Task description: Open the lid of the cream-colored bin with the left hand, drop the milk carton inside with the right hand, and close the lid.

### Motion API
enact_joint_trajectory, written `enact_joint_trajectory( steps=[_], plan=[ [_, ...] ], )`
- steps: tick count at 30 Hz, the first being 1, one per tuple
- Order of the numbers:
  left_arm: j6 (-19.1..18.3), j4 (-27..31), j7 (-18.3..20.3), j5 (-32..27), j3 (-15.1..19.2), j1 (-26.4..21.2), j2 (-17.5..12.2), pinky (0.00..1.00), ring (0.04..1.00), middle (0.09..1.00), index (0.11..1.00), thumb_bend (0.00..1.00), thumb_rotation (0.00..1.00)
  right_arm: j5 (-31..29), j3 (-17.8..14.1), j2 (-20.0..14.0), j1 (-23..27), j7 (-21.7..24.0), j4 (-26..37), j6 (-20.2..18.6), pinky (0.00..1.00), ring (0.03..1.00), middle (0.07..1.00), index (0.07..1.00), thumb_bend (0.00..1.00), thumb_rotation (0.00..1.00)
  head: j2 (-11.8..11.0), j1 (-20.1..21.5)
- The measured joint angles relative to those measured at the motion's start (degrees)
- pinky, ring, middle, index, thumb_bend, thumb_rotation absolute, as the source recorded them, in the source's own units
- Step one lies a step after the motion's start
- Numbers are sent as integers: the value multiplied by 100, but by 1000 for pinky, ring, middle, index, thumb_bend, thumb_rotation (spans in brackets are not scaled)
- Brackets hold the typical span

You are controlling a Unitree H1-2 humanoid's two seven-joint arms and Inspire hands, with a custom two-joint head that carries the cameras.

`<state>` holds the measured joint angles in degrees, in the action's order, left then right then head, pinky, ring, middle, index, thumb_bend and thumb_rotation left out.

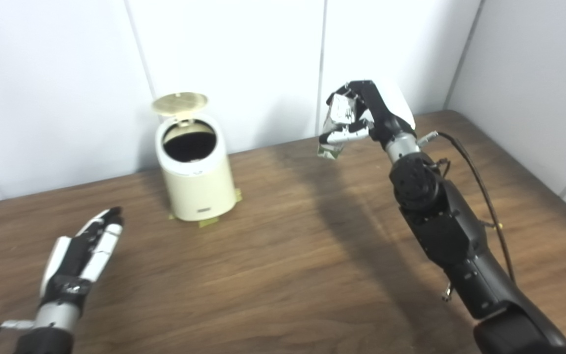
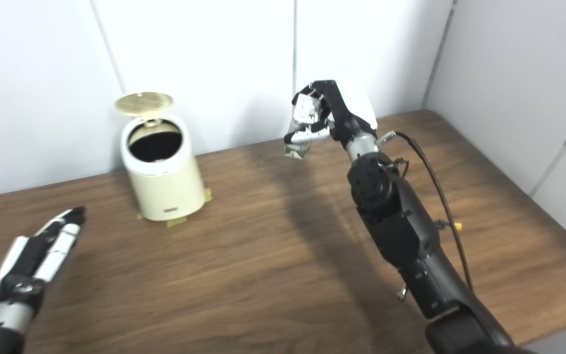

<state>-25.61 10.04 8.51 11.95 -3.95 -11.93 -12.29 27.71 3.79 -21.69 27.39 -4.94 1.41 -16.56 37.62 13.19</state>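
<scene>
A crumpled, silvery milk carton (image 1: 334, 129) is clasped by the right hand (image 1: 369, 115) right of the smooth cylindrical cream bin (image 1: 195, 169), its round lid (image 1: 180, 103) raised; the left hand (image 1: 86, 255) fingers are extended together. Print unreadable.

Two hands, two poses

We log our left hand (image 1: 84, 253) near left, low, fingers straight together, holding nothing. We log our right hand (image 1: 361, 115) raised far right on an extended arm, fingers curled around the milk carton (image 1: 334, 130).

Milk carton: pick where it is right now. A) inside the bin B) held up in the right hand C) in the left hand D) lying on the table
B: the right hand is closed on the milk carton, raised above the table, right of the open bin.
</scene>
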Motion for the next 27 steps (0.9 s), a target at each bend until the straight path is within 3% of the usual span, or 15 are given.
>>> enact_joint_trajectory(
  steps=[4,10,15,20,27],
  plan=[
    [10,-1,-21,22,-55,7,113,852,909,912,892,453,814,157,219,324,92,110,487,7,403,410,496,490,521,0,-44,-211],
    [181,0,-140,156,-133,86,203,844,912,923,893,462,827,219,412,641,353,306,551,12,386,407,500,491,520,0,-97,-563],
    [196,-4,-165,185,-161,112,277,856,915,918,895,466,835,268,551,899,538,326,308,53,389,410,501,491,520,0,-123,-686],
    [195,-5,-179,196,-174,116,415,845,913,918,898,464,831,194,602,1022,760,292,-162,552,348,389,495,513,517,0,-150,-933],
    [217,-44,-233,213,-197,128,572,833,906,920,885,487,852,193,595,1156,1011,247,-436,794,332,381,491,515,517,0,-185,-1152]
  ],
)
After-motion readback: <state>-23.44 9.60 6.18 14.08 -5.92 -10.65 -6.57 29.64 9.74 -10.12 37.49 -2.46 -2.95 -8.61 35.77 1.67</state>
